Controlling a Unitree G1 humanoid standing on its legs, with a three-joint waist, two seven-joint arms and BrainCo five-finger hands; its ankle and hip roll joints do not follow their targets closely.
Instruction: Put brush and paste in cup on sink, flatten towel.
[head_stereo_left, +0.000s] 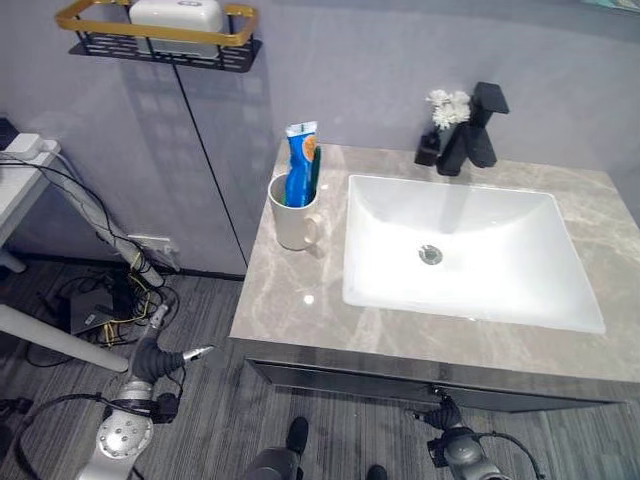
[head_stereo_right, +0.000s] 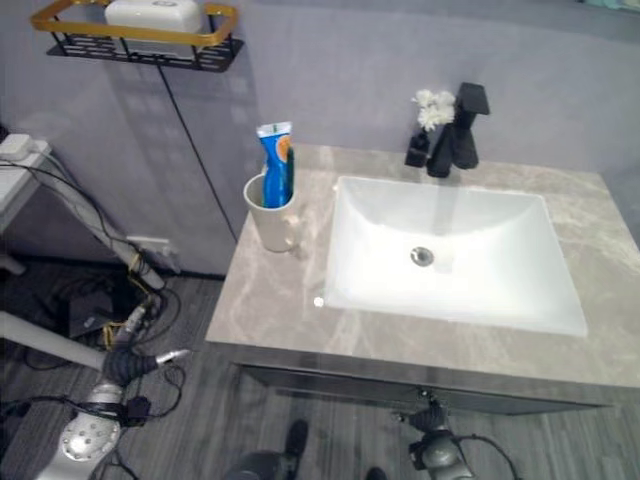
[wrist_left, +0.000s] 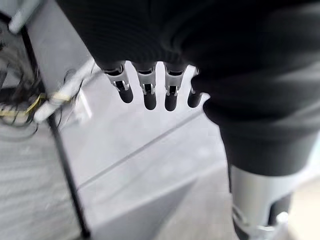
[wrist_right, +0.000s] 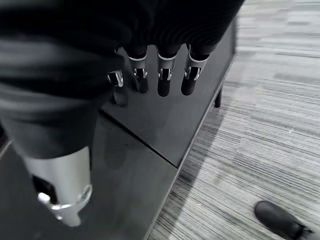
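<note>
Paste stands in cup, well above both hands.

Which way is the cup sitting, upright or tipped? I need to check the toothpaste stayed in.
Upright. The cup stands on the counter beside the sink, mouth up, with the blue toothpaste tube sticking out its top.

Left hand: dark ribbed cover over back and wrist, silver fingers with dark tips, silver-grey thumb. Right hand: same dark ribbed cover, silver dark-tipped fingers, silver-grey thumb with small screw.
</note>
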